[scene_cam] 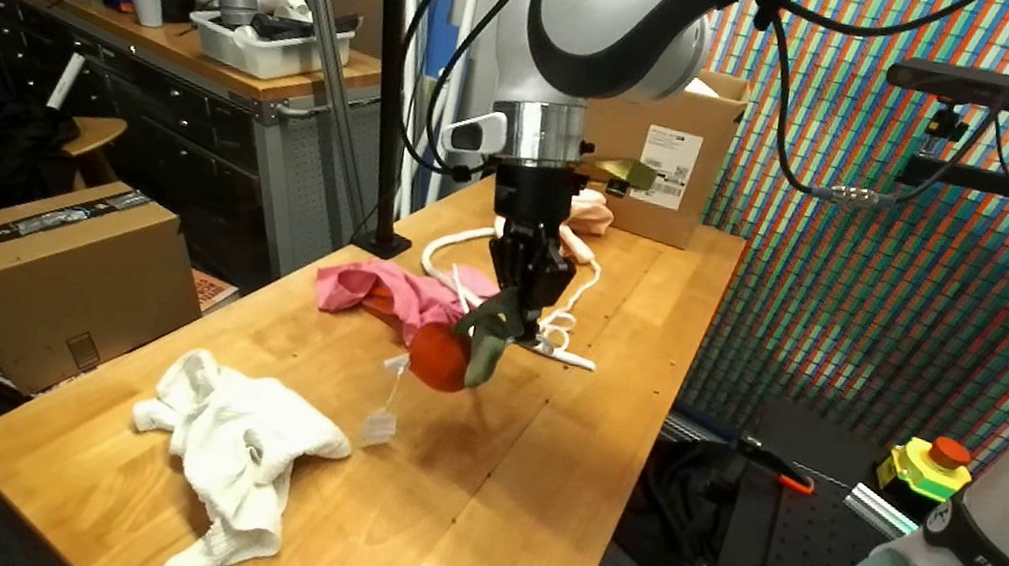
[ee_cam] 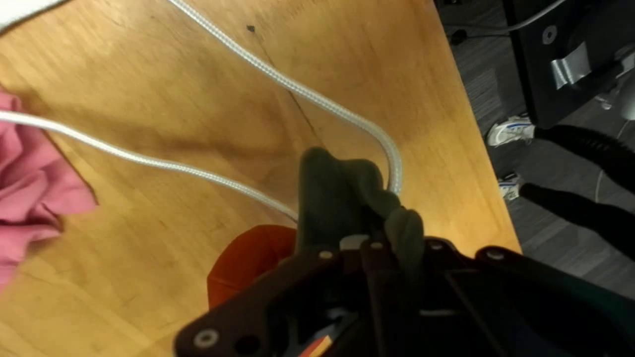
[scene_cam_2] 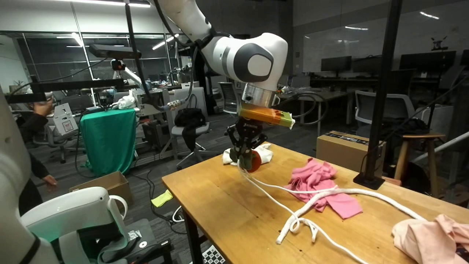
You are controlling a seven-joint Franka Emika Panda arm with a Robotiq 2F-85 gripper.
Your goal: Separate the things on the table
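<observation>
- near end, left: white cloth [scene_cam: 228, 432], crumpled on the worktop [scene_cam: 427, 514]. risk: a low carry toward this end may sweep it, since a small white tag [scene_cam: 378, 427] dangles beneath the load.
- centre: red-orange round object [scene_cam: 438, 358], raised above the worktop by its green leaves [scene_cam: 486, 351].
- same position: tool [scene_cam_2: 244, 149] almost fully closed, jaws pinching the leaves; the round body hangs to one side of the grip. risk: slip or swing, caused by a soft, off-centre hold.
- at the tool: two strands of white cord [ee_cam: 312, 95] run up to the leaves. pinched or merely snagged: cannot be told. judgement: load and cord are probably coupled. risk: lifting the round object away would haul the cord along; a taut strand could strip the leaves from the grip.
- beyond, left: pink cloth [scene_cam: 412, 294], with cord lying across it. risk: a dragged cord may carry this cloth along and mix the items.
- beyond, right: rest of the cord, slack and looped on the worktop. risk: loops may tighten into a knot under a fast pull.
- far end: pale peach cloth [scene_cam_2: 428, 238], near the brown cardboard box [scene_cam: 665, 162]; the thick part of the cord runs up to it. risk: a long pull may shift this cloth, if the cord is caught there.
</observation>
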